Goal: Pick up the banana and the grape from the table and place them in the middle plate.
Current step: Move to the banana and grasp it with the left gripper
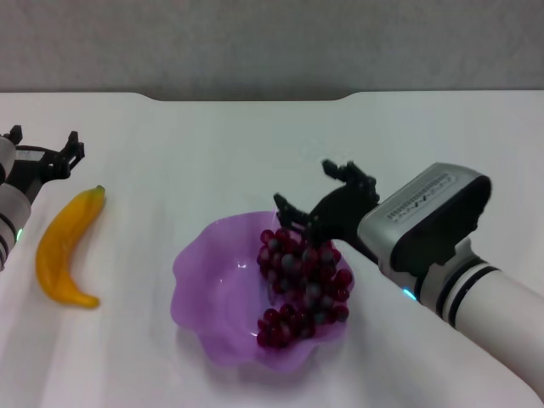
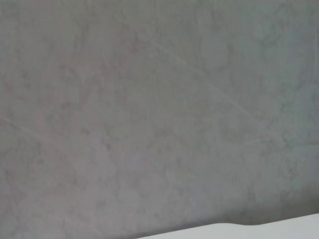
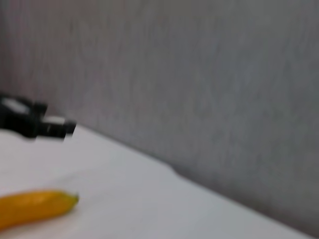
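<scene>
Grape [image 1: 303,285]: lying inside the middle plate [image 1: 200,276], spread across its right half, stem end toward the plate's middle. Right end effector: poised just above the top of the bunch, fingers spread apart and holding nothing, so bunch judged released and already delivered. Banana [image 1: 65,248]: resting on the surface [image 1: 212,153] well left of the plate, green tip pointing away from the robot, not yet collected. Left end effector [image 1: 42,153]: near the banana's tip, beyond it, fingers parted, holding nothing; placement judged an approach position for the remaining pick.

View comparison: head view alone shows plate, grape and both end effectors together. Right wrist view shows only the banana's tip end [image 3: 35,206] on the surface, with the left end effector [image 3: 37,124] beyond it; no plate, no grape. Left wrist view shows grey wall and a strip of surface edge [image 2: 259,230]; nothing of the task.
</scene>
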You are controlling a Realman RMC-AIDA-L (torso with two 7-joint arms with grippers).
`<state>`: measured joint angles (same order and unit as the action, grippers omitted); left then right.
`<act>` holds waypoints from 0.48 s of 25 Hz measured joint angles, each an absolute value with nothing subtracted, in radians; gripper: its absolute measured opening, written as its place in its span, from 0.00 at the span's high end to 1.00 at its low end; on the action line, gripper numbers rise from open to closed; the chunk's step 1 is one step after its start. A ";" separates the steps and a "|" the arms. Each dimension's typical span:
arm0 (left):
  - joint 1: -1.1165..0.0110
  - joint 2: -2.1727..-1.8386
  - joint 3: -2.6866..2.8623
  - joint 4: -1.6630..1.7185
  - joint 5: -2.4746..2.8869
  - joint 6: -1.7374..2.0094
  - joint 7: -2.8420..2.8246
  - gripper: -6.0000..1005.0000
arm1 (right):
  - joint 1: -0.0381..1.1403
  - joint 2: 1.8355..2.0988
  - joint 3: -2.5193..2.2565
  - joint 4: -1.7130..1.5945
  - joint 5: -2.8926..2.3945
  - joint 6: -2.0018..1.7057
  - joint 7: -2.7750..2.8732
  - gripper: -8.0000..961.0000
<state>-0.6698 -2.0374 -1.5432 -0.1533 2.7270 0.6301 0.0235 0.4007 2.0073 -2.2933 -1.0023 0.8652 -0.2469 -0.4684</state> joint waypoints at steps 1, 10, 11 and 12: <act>-0.670 -2.037 -1.543 -0.153 2.727 0.631 0.024 0.12 | 0.394 2.008 -2.293 -1.005 0.863 -0.274 -0.469 0.07; -0.674 -2.036 -1.543 -0.153 2.725 0.634 0.024 0.12 | 0.362 2.010 -2.292 -0.893 0.852 -0.704 -0.451 0.07; -0.674 -2.036 -1.543 -0.153 2.725 0.634 0.024 0.12 | 0.361 2.010 -2.289 -0.876 0.852 -0.728 -0.432 0.07; -0.674 -2.036 -1.543 -0.153 2.724 0.634 0.024 0.12 | 0.359 2.009 -2.285 -0.858 0.852 -0.743 -0.407 0.07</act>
